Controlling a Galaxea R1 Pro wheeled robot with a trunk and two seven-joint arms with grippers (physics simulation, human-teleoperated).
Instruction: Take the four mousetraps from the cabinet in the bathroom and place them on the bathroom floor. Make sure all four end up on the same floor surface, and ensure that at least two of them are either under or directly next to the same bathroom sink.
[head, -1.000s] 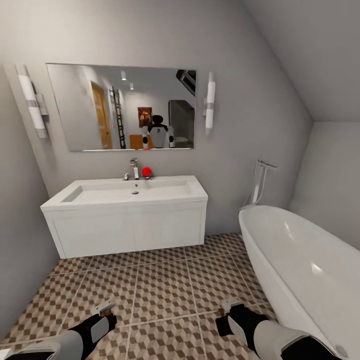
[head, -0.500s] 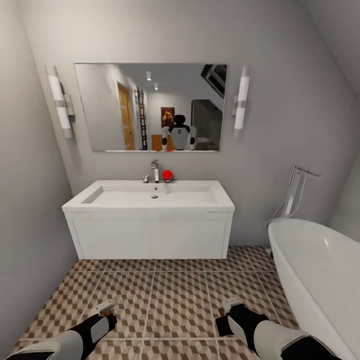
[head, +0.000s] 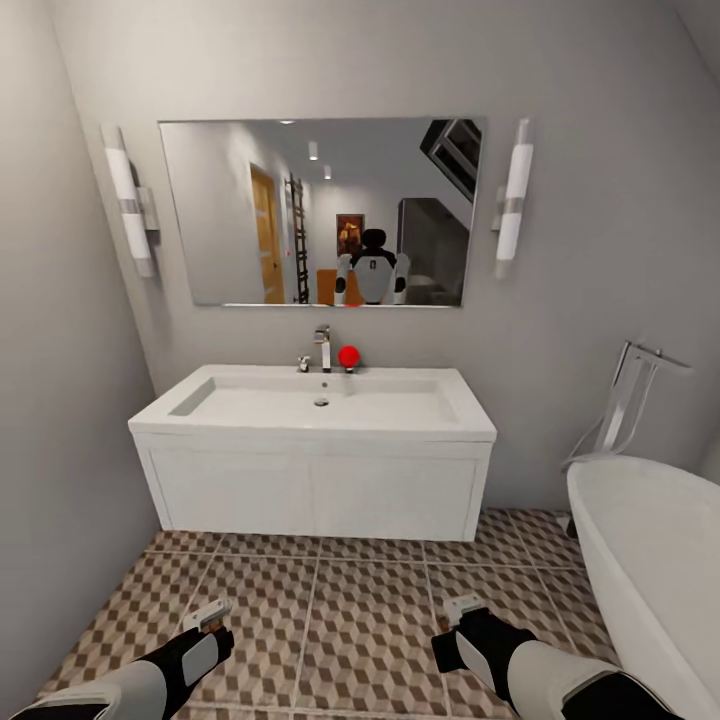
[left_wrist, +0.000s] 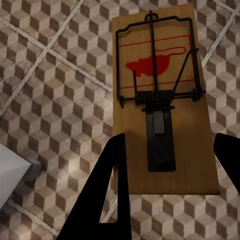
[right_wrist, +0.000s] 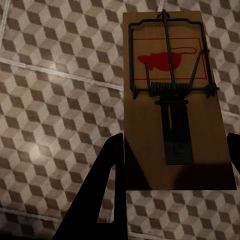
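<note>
My left gripper (left_wrist: 170, 145) is shut on a mousetrap (left_wrist: 160, 100), a tan wooden board with black wire and a red mouse print, held flat above the bathroom floor (left_wrist: 55, 100). A second mousetrap (right_wrist: 175, 95) sits the same way in my right gripper (right_wrist: 175, 145), which is shut on it. In the head view the left gripper (head: 210, 615) and right gripper (head: 462, 608) hover low over the cube-pattern floor (head: 360, 610), in front of the white sink (head: 320, 405) on its wall-hung vanity. The cabinet is in view.
A white bathtub (head: 650, 560) with a chrome floor tap (head: 630, 400) fills the right side. The grey wall (head: 60, 450) closes in on the left. A mirror (head: 320, 210) above the basin reflects me. A red ball (head: 348, 356) sits by the tap.
The whole view has swung, so the sink now sits centred and nearer and the bathtub lies further right. Both grippers keep their place in the picture, each holding its mousetrap.
</note>
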